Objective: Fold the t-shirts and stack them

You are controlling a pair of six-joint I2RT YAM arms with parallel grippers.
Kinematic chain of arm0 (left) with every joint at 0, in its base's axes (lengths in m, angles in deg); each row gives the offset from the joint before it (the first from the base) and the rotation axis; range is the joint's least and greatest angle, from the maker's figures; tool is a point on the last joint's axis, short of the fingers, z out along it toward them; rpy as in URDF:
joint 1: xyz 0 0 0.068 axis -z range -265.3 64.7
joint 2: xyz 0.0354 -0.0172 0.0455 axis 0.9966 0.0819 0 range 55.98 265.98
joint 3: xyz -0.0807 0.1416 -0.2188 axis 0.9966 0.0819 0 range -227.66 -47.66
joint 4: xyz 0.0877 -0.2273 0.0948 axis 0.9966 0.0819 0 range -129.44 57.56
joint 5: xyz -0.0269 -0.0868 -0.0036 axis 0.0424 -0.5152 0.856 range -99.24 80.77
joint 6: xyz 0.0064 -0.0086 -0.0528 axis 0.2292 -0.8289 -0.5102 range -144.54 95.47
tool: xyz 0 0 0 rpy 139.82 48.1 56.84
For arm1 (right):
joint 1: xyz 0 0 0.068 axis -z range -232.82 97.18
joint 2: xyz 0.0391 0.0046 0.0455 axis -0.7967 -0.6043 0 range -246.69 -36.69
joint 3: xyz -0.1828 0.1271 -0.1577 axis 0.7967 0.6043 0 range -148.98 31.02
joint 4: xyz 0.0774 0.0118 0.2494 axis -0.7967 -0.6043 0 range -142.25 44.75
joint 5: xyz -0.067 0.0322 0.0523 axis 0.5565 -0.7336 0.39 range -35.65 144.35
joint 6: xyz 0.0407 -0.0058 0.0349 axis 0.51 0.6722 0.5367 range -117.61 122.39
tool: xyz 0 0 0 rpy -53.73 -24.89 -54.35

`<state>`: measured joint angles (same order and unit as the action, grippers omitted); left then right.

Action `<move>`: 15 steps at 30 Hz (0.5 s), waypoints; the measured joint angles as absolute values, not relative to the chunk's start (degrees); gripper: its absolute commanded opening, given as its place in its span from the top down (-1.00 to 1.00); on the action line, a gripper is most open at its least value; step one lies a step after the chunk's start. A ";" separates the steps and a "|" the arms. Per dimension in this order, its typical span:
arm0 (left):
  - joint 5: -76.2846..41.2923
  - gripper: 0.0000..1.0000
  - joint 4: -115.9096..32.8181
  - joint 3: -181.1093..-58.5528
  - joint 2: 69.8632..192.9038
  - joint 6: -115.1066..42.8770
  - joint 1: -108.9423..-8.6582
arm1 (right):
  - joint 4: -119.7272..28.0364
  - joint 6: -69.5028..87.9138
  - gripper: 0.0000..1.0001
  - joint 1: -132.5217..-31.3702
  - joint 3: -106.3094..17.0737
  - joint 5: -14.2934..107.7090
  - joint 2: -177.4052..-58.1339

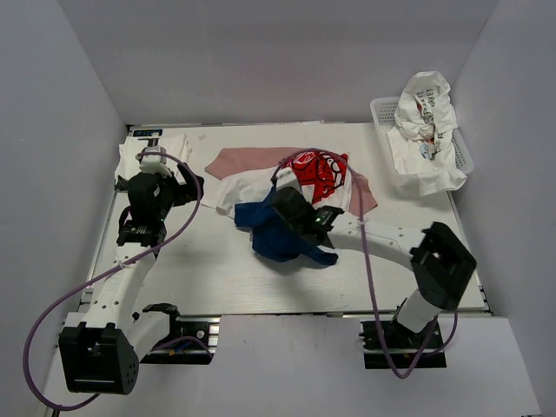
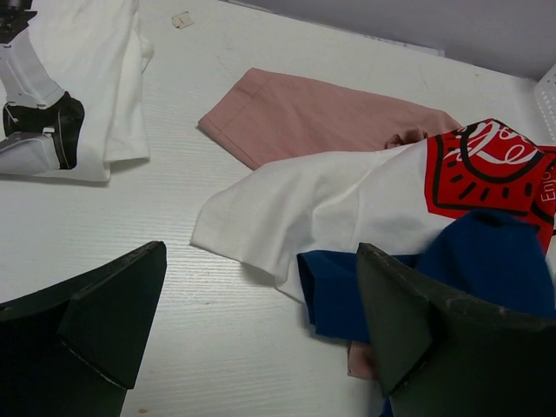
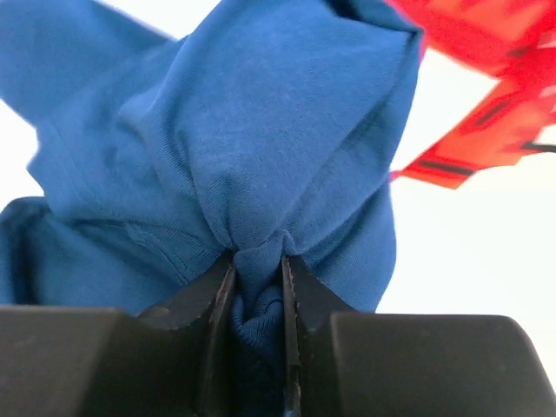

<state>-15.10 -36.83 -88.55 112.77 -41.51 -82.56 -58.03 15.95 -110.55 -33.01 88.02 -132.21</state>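
Note:
A heap of t-shirts lies mid-table. In it is a white tee with a red graphic, and a dusty-pink tee spreads out behind it. A navy tee bunches at the heap's near side. My right gripper is shut on a fold of this navy cloth. My left gripper stands open and holds nothing, left of the heap, over bare table. Just behind it lies a folded white tee.
A white slotted basket stands at the back right corner, with crumpled white tees in it. A small scrap lies near the table's back edge. Grey walls close in the table on three sides.

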 measured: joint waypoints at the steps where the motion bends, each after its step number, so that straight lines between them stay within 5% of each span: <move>1: -14.88 -0.99 -36.83 -88.55 112.77 -41.51 -82.56 | -57.59 15.95 1.00 -109.92 -33.04 88.43 -130.62; 7: -13.97 -0.99 -36.55 -88.83 112.77 -41.51 -82.56 | -51.53 14.49 1.00 -99.54 -38.37 91.78 -119.06; 15: -13.53 -0.99 -36.39 -88.90 112.77 -41.51 -82.56 | -44.56 7.41 1.00 -79.30 -64.62 98.93 -126.05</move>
